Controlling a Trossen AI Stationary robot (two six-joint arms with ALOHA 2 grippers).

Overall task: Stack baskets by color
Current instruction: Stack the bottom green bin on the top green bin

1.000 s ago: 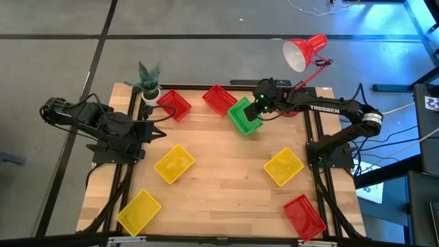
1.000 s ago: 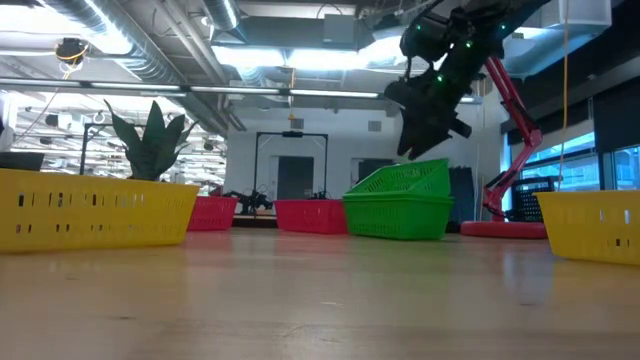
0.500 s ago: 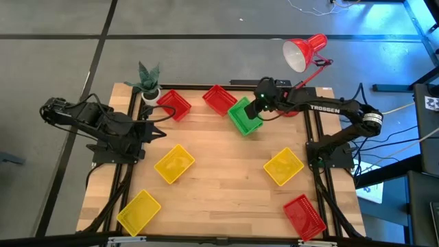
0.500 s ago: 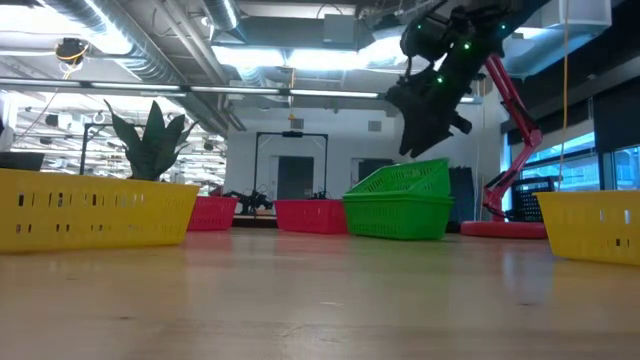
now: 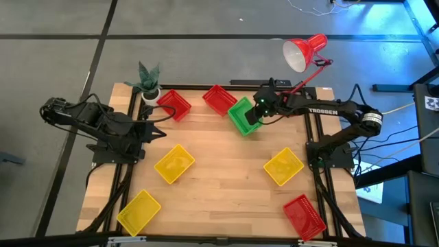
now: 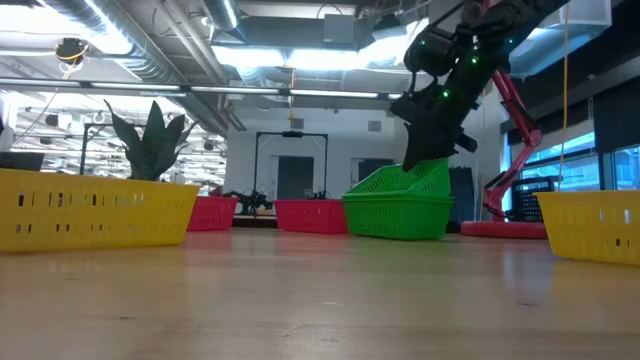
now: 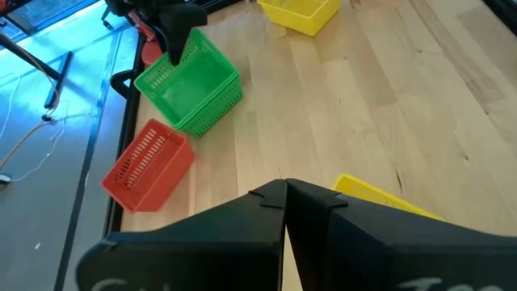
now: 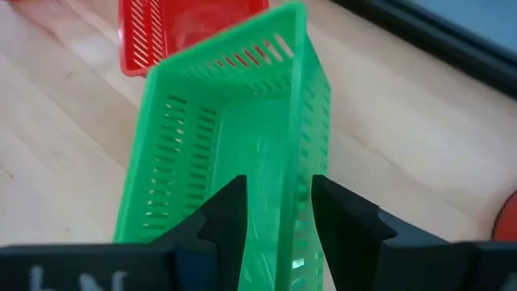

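So far only the greens (image 5: 243, 116) look stacked at the tabletop's (image 5: 226, 178) far edge, the right end effector (image 8: 275, 212) open astride their rim, the left one (image 7: 284, 187) closed and idle, while reds and yellows lie scattered, unstacked.

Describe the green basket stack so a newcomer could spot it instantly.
Start at the red desk lamp on the table's far right corner. Just inward of its base sits the green basket stack, beside a red basket. It is the only green thing among the baskets, and the right claw straddles its wall.
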